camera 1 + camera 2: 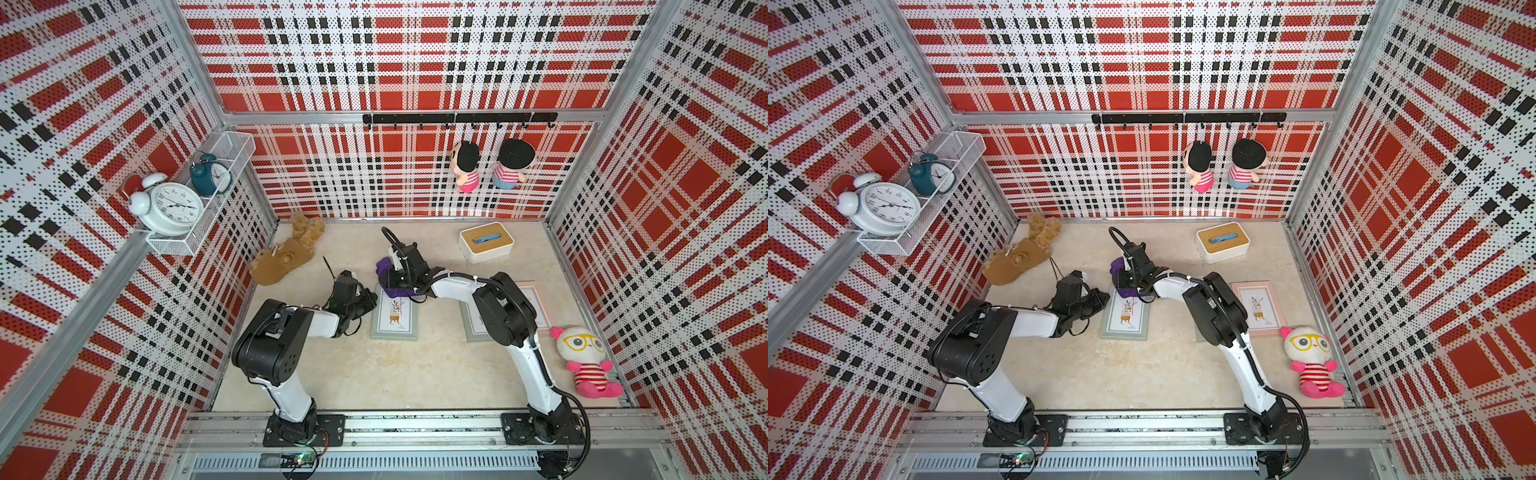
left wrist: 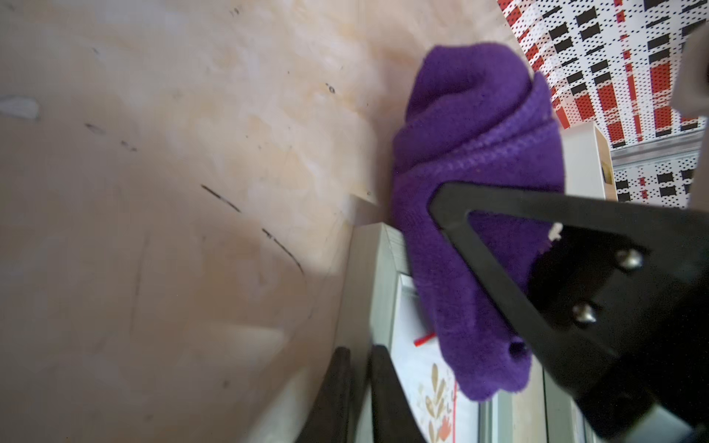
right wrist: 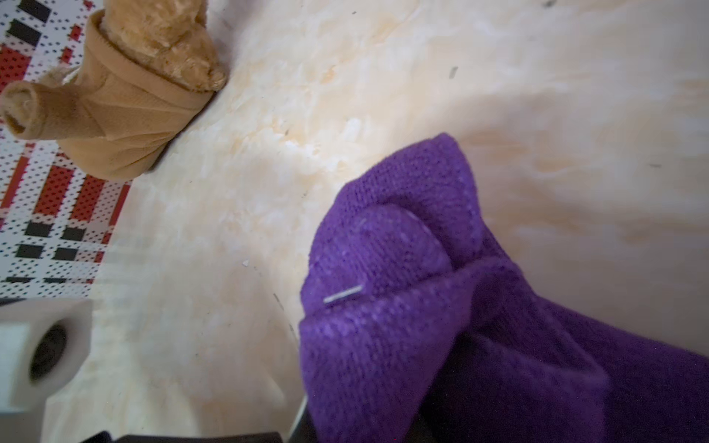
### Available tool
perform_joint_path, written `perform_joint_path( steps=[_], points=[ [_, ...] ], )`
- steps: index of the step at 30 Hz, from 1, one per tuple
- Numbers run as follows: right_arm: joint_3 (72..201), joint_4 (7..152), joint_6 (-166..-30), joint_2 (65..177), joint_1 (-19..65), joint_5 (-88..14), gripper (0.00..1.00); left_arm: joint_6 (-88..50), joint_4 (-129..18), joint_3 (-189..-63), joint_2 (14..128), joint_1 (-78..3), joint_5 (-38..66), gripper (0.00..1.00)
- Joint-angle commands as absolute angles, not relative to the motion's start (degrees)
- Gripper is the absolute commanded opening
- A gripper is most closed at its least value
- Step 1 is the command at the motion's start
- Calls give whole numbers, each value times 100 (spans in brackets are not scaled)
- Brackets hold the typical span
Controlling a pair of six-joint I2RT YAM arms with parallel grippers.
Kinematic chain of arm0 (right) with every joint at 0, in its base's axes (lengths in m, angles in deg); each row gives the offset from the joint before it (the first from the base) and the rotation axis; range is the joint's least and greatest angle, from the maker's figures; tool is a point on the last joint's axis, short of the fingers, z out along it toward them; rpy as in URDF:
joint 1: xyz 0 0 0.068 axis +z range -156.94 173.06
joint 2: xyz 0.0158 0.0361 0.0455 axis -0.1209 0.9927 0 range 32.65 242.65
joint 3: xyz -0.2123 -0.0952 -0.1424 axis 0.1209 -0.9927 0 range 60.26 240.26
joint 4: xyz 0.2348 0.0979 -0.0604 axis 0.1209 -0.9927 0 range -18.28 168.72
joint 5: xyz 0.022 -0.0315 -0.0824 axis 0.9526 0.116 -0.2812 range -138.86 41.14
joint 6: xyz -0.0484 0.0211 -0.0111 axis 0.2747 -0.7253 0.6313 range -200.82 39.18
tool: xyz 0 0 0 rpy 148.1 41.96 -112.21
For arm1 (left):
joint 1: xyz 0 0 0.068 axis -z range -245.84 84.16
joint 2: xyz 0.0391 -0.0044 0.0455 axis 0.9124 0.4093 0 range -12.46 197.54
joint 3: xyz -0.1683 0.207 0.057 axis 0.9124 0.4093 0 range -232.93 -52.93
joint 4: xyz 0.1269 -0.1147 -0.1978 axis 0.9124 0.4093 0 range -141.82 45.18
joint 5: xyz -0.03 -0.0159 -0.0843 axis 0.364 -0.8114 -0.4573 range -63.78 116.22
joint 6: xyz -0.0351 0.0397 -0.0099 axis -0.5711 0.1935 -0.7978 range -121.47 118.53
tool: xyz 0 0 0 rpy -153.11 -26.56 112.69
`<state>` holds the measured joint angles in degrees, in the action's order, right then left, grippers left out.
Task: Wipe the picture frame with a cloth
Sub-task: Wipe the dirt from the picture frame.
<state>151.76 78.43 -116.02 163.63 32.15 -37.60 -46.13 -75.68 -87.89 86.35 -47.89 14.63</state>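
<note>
A brown plush toy (image 1: 286,259) lies near the wall (image 1: 230,253); a tissue box (image 1: 486,247) stands apart.

Enclosure: three-sided booth seen from above in both top views.
Walls: perforated panels printed in red, white and black plaid; back wall (image 1: 415,62), left wall (image 1: 83,124), right wall (image 1: 706,166).
Framing: bare aluminium corner post (image 1: 195,62) at each rear corner; aluminium cross-bar (image 1: 291,117) running across the back wall.
Bench: flat cream top with a faint marble pattern (image 1: 415,374); dark scuffs and small specks show close up in the left wrist view (image 2: 153,191).
Front edge: slotted aluminium rail (image 1: 415,424) along the near side of the bench.
Left wall fitting: white wire-mesh shelf (image 1: 172,244), fixed high.
Back wall fitting: black metal hook rail (image 1: 457,118), mounted on the cross-bar.
Light: even, diffuse; shadows on the bench are soft.
</note>
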Motion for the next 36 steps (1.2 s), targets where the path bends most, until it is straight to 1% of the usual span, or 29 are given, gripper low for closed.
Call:
perform_joint_path(
  steps=[1, 3, 5, 10, 13, 16, 21, 24, 26, 28, 32, 36],
  points=[
    [14310, 6511, -11317, 16101, 2958, -4306, 0, -4559, -6321, -8480, 9003, -4708, 1673, 14],
    [14141, 6485, -11113, 15975, 2920, -4356, 0, -4550, -6322, -8477, 9002, -4703, 1674, 14],
    [14229, 6455, -11132, 16069, 3020, -4148, 0, -4554, -6327, -8485, 9011, -4703, 1667, 14],
    [15116, 6614, -11520, 16781, 3650, -3554, 0, -4583, -6340, -8493, 9011, -4694, 1664, 14],
    [15431, 6833, -11771, 17030, 3764, -3179, 0, -4594, -6342, -8493, 9009, -4669, 1655, 14],
    [15075, 6861, -11778, 16826, 3571, -3418, 0, -4609, -6339, -8475, 9011, -4668, 1679, 14],
    [13693, 6879, -11434, 15889, 2888, -3909, 0, -4647, -6406, -8405, 9040, -4677, 1743, 14],
    [13296, 6863, -11292, 15532, 2681, -4123, 0, -4649, -6442, -8387, 9063, -4669, 1751, 14],
    [13465, 6908, -11207, 15621, 2742, -3816, 0, -4638, -6440, -8421, 9086, -4653, 1753, 14],
    [13780, 7289, -11600, 15862, 3004, -3386, 0, -4629, -6400, -8489, 9104, -4625, 1743, 14],
    [14870, 7361, -12019, 16600, 3448, -3036, 0, -4645, -6330, -8563, 9108, -4563, 1742, 14],
    [15451, 7357, -12139, 17105, 3529, -2864, 0, -4707, -6318, -8585, 9081, -4481, 1698, 14]
  ],
)
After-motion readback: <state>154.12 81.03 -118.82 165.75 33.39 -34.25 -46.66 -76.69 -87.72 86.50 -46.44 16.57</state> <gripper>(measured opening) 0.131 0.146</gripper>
